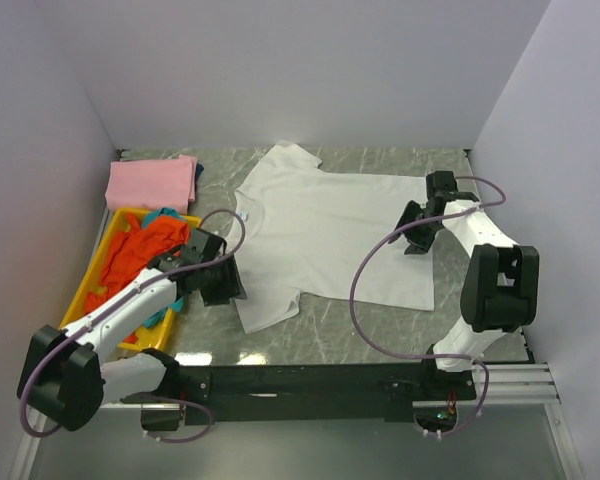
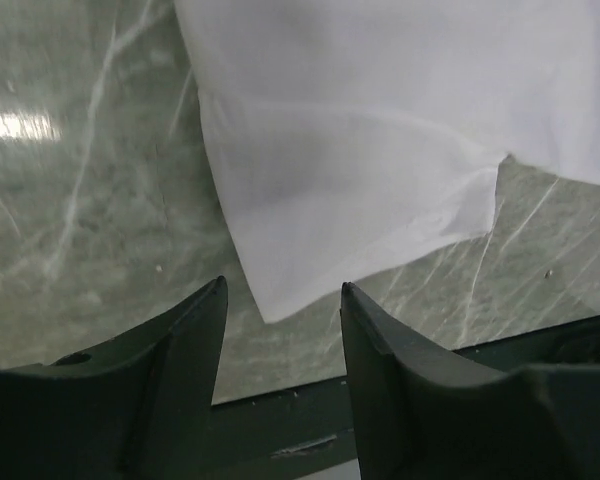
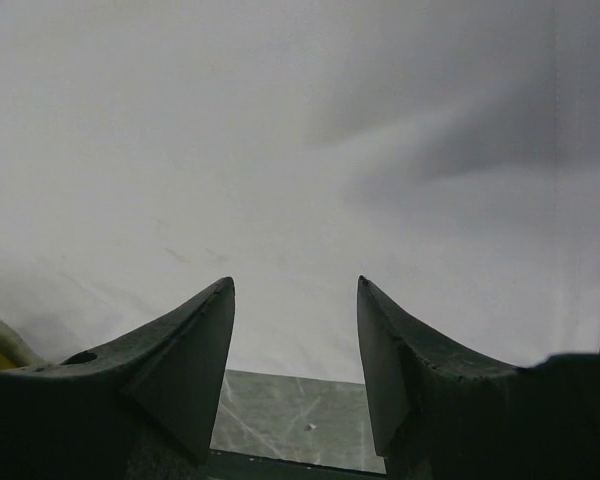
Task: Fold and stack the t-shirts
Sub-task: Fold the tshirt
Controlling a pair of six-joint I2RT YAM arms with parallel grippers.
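Top external view: spotted white t-shirt (image 1: 330, 225) spread flat on counter (image 1: 360, 340); judged light, limp, best pinched at near sleeve (image 1: 265, 305) and hem (image 1: 428, 285). Noted left fingers (image 2: 180, 350) part open, empty, just short of sleeve; right fingers (image 3: 190, 350) likewise, above hem end.

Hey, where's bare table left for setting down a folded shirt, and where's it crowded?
Bare marble runs between the white t-shirt and the black rail, plus a thin strip behind the shirt. The left is crowded: yellow tray and pink shirt.
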